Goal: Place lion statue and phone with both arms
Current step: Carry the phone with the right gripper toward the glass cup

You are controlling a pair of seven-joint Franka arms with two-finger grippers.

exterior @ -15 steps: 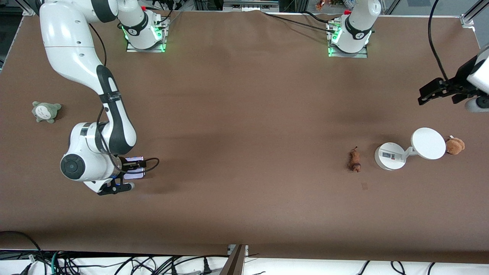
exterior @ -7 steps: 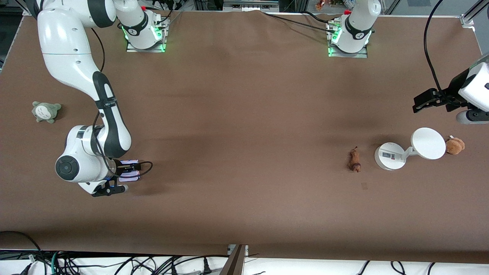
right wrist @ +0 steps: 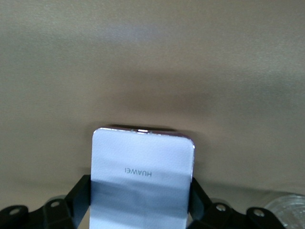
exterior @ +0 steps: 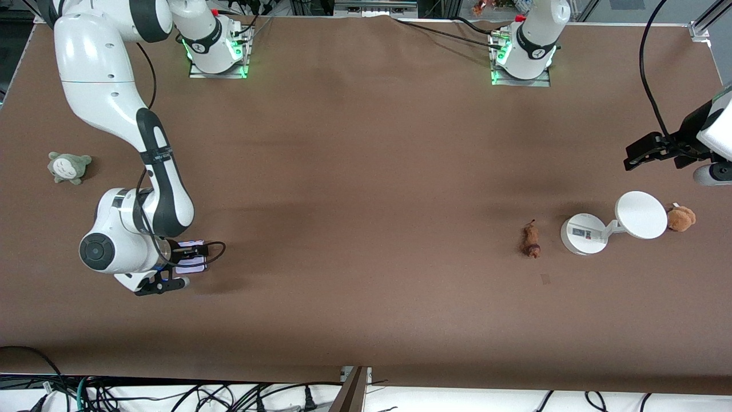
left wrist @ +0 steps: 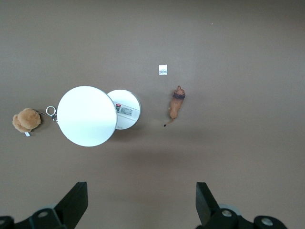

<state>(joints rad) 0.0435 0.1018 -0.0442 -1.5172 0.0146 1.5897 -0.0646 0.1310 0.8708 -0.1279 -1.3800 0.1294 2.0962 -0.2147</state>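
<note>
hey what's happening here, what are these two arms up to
The right claw is shut on the flat pale lavender phone, low over the brown table at the right arm's end. The left claw hangs open, high over the left arm's end, empty. The slim brown lion figurine lies untouched on the table beside a white round-based stand with a disc, so the lion has not been picked up yet.

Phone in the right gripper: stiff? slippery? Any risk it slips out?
Probably rigid: the phone is a flat slab with straight edges and no sag past the right gripper. Likely slick: its back looks glossy and smooth. The fingers pinch only its narrow side edges, so it may pivot or slide if jolted.
</note>
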